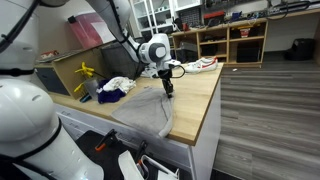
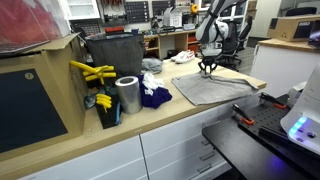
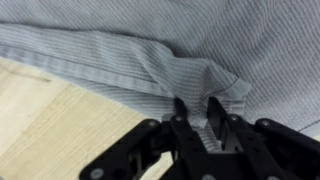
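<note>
Nearest, the grey cloth lies spread flat on the counter, a blue rag just beside it; the flat lay leaves its border free for a top-down grasp. At the far border the end effector points straight down, fingers nearly together, pinching a raised fold; the wrist view shows the fold is small, so the bite is probably shallow.

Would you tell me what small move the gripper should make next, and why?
Probably a short lift straight up: in the wrist view the gripper pinches a ridge of the grey cloth near its hem, while the rest lies flat on the wooden counter, so a small rise would test the grip.
</note>
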`<action>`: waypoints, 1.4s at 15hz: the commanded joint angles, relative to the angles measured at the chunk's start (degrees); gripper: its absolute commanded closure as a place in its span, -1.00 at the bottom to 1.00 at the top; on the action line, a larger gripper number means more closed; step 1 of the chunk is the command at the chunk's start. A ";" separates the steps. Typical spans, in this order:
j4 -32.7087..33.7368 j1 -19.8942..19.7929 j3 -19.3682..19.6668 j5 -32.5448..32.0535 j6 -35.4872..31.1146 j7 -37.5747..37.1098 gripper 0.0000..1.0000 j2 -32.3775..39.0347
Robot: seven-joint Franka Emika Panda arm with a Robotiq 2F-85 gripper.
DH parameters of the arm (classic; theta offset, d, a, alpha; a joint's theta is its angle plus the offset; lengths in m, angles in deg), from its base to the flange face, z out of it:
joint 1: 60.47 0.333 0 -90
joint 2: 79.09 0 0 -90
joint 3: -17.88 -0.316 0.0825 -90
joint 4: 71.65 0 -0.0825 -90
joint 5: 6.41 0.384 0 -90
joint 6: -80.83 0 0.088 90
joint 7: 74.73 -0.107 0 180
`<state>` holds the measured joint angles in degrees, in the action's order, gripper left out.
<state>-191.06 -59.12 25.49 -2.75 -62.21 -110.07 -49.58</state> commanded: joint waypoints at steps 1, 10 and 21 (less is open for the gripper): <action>-0.11 1.60 1.79 -0.90 -0.48 -1.31 0.97 -0.46; 4.42 4.25 6.30 -8.48 -0.43 -3.46 0.95 1.64; 7.91 3.96 5.80 -9.11 1.50 -2.79 -0.61 2.15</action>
<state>-182.86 -55.39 31.30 -12.19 -62.31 -112.44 -45.66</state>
